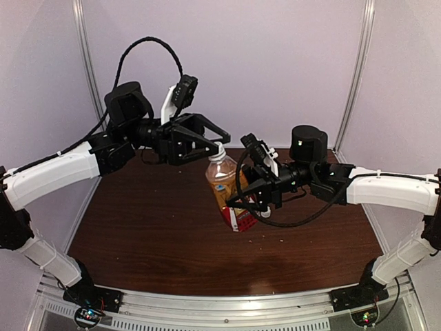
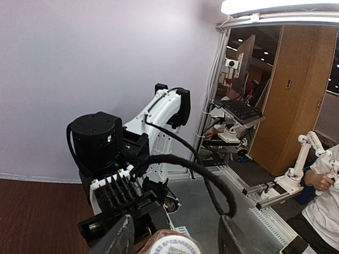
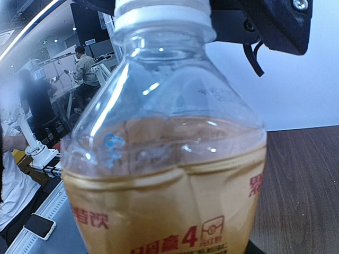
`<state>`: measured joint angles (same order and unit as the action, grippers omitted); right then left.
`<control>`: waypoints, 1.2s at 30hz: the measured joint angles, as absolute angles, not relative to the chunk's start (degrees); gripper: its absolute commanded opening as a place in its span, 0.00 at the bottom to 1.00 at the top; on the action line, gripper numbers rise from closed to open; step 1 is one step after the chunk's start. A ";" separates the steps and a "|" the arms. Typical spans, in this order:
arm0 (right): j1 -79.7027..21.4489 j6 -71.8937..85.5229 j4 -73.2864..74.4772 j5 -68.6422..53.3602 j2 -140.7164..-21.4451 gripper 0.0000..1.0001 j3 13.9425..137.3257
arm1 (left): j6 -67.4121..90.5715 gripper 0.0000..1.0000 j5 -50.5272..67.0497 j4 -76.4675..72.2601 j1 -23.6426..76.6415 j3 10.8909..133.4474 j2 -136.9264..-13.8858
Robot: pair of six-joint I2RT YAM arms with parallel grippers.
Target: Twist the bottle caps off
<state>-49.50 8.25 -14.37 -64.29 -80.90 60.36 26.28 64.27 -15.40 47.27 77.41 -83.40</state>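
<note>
the right gripper (image 1: 242, 203) is clamped round the labelled body of the amber bottle (image 1: 220, 179), holding it tilted above the table (image 1: 138, 227). the left gripper (image 1: 218, 146) straddles the white cap (image 3: 161, 13), which is plain in the right wrist view. whether those fingers (image 2: 123, 239) pinch it, i cannot tell.

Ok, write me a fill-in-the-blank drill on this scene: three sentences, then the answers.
The left gripper is at the bottle's screw ___.
The bottle's body is gripped by the ___.
Only ___ bottle is in view.
Missing: cap; right gripper; one.
</note>
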 measured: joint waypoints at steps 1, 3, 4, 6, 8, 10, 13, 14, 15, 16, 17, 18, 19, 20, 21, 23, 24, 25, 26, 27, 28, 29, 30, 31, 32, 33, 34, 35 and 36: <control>-49.50 8.16 -14.37 -64.29 -80.90 0.44 60.36 | 26.28 0.55 64.29 -15.40 47.27 77.28 -83.53; -49.50 8.12 -14.35 -64.27 -80.90 0.44 60.36 | 26.26 0.54 64.29 -15.33 47.27 77.14 -83.79; -49.50 8.10 -14.35 -64.27 -80.90 0.44 60.36 | 26.26 0.53 64.31 -15.33 47.27 77.12 -83.90; -49.50 8.10 -14.35 -64.27 -80.90 0.44 60.36 | 26.24 0.51 64.34 -15.33 47.27 77.06 -83.99; -49.50 8.08 -14.33 -64.25 -80.90 0.44 60.36 | 26.26 0.47 64.34 -15.33 47.27 76.93 -83.99; -49.50 7.97 -14.33 -64.25 -80.90 0.44 60.34 | 26.24 0.43 64.38 -15.35 47.27 76.82 -83.99; -49.50 7.90 -14.31 -64.23 -80.90 0.44 60.05 | 26.24 0.32 64.47 -15.35 47.27 76.77 -83.99; -49.50 7.90 -14.26 -64.18 -80.90 0.44 59.96 | 26.26 0.28 64.55 -15.38 47.27 76.73 -83.99; -49.50 7.90 -14.06 -64.01 -80.90 0.44 59.88 | 26.28 0.23 64.66 -15.33 47.27 76.69 -83.99; -49.50 7.79 -13.98 -63.94 -80.90 0.44 59.83 | 26.28 0.19 64.75 -15.35 47.27 76.60 -83.99; -49.50 7.79 -13.82 -63.79 -80.90 0.44 59.83 | 26.06 0.16 64.79 -15.42 47.27 76.51 -83.99; -49.50 7.79 -13.61 -63.53 -80.88 0.44 59.83 | 25.69 0.14 64.79 -15.49 47.18 76.44 -83.99; -49.47 7.70 -13.47 -63.07 -80.88 0.44 59.83 | 25.82 0.12 64.77 -15.46 47.18 76.34 -83.99; -49.47 7.57 -13.19 -62.78 -80.84 0.44 59.81 | 25.76 0.09 64.77 -15.42 47.13 76.20 -83.99; -49.47 7.27 -12.75 -62.33 -80.75 0.44 59.81 | 25.76 0.06 64.55 -15.35 47.07 76.07 -83.96; -49.43 6.79 -11.90 -60.69 -80.34 0.44 59.79 | 25.71 0.02 62.83 -14.81 46.96 75.81 -83.66; -49.36 6.48 -11.46 -59.53 -80.07 0.44 59.75 | 25.76 0.01 61.10 -14.00 46.94 75.66 -83.31; -49.32 6.22 -11.09 -58.19 -79.88 0.44 59.72 | 25.91 0.01 58.65 -12.91 46.96 75.57 -82.83; -49.19 6.02 -10.85 -56.82 -79.68 0.44 59.72 | 26.13 0.01 55.77 -11.62 46.98 75.53 -82.24; -49.12 5.78 -10.55 -55.20 -79.46 0.44 59.72 | 26.46 0.02 52.40 -10.13 47.05 75.48 -81.58; -49.12 5.61 -10.15 -53.36 -79.24 0.44 59.72 | 26.76 0.04 48.95 -8.49 47.31 75.42 -80.93; -49.12 5.37 -9.82 -51.55 -79.09 0.44 59.72 | 27.00 0.05 45.17 -6.83 47.77 75.37 -80.29; -49.12 5.08 -9.54 -49.69 -78.98 0.44 59.72 | 27.29 0.05 41.67 -5.23 48.29 75.37 -79.70; -49.12 4.80 -9.26 -47.94 -78.96 0.44 59.72 | 27.75 0.05 37.43 -3.25 48.97 75.37 -79.00; -49.12 4.47 -9.06 -46.30 -78.96 0.44 59.68 | 28.40 0.06 33.23 -1.32 49.74 75.40 -78.26; -49.25 4.32 -8.97 -44.80 -78.96 0.44 59.57 | 29.08 0.09 30.24 0.10 50.28 75.40 -77.78; -49.36 4.19 -8.88 -43.79 -78.96 0.44 59.46 | 29.80 0.10 27.49 1.26 50.72 75.40 -77.45; -49.50 4.05 -8.80 -42.19 -78.96 0.44 59.27 | 30.46 0.11 25.32 2.07 51.00 75.40 -77.34; -49.54 4.01 -8.69 -41.23 -78.96 0.44 59.11 | 31.14 0.11 23.57 2.70 51.22 75.40 -77.34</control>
